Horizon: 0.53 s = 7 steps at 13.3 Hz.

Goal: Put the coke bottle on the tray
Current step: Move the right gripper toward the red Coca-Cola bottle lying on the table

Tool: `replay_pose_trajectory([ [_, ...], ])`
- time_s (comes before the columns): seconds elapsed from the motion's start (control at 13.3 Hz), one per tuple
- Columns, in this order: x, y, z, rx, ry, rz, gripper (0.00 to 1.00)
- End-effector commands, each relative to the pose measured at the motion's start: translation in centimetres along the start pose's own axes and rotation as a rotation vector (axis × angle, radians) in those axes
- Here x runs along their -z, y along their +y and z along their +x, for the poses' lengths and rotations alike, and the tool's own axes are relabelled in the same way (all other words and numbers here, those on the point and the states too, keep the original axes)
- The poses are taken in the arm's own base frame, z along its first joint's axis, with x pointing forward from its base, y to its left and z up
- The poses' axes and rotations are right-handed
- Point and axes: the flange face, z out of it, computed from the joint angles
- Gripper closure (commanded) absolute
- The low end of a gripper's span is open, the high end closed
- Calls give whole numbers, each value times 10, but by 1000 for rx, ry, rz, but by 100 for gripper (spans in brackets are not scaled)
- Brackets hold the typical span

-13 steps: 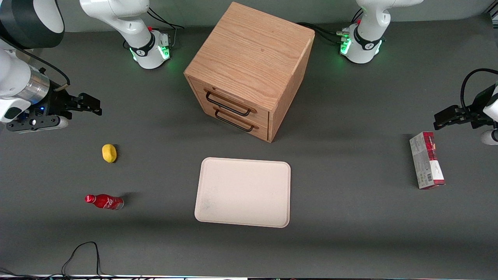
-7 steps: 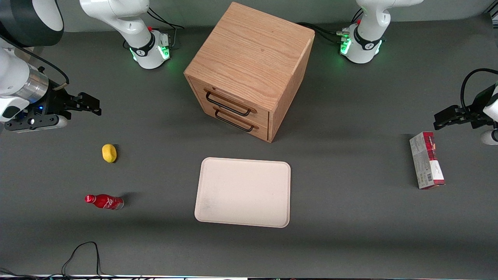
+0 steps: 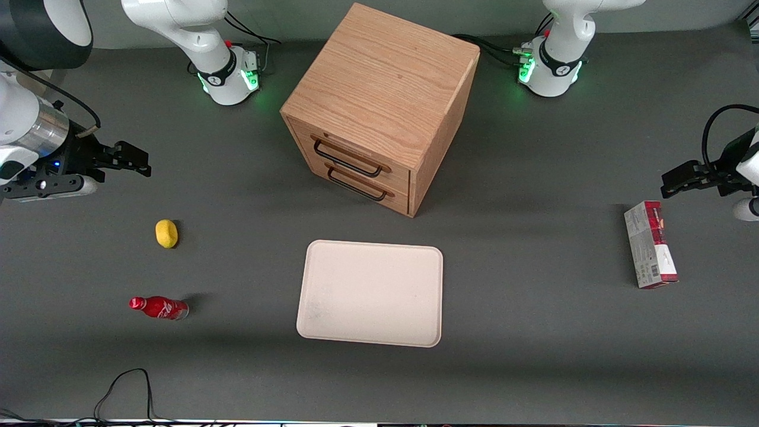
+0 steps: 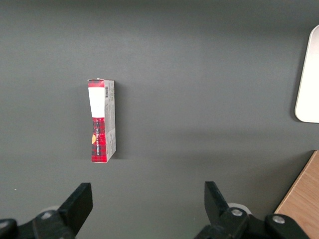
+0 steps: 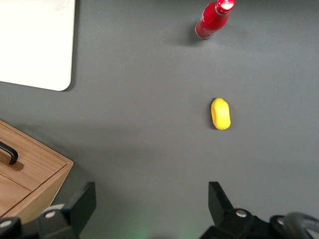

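Hovering above the table with its fingers spread apart and nothing between them, the gripper (image 3: pixel 135 160) is farther from the front camera than the lemon (image 3: pixel 166 233). The coke bottle (image 3: pixel 159 308) lies on the table nearer that camera, well apart from the tray (image 3: pixel 371 292).

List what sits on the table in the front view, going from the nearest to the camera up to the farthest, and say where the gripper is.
Coke bottle → tray → lemon → wooden drawer cabinet. The gripper is open, above the table, farther from the camera than the lemon.

The gripper (image 3: pixel 137 160) hung with fingers apart above the matt grey table (image 3: pixel 533 332). The bottle (image 3: pixel 159 308) looked glossy, the cabinet (image 3: pixel 379 107) grained wood, the tray (image 3: pixel 370 292) matt.
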Motion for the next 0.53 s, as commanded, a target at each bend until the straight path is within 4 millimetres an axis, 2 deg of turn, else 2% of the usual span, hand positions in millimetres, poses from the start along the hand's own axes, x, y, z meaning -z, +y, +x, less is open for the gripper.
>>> replay_pose_trajectory([
  [0.0,13,20,20,-45,12,12,0],
  [0.15,17,34,40,-65,3,8,0],
  [0.3,22,65,64,-44,28,-5,0],
  [0.45,17,93,98,-66,4,-12,0],
])
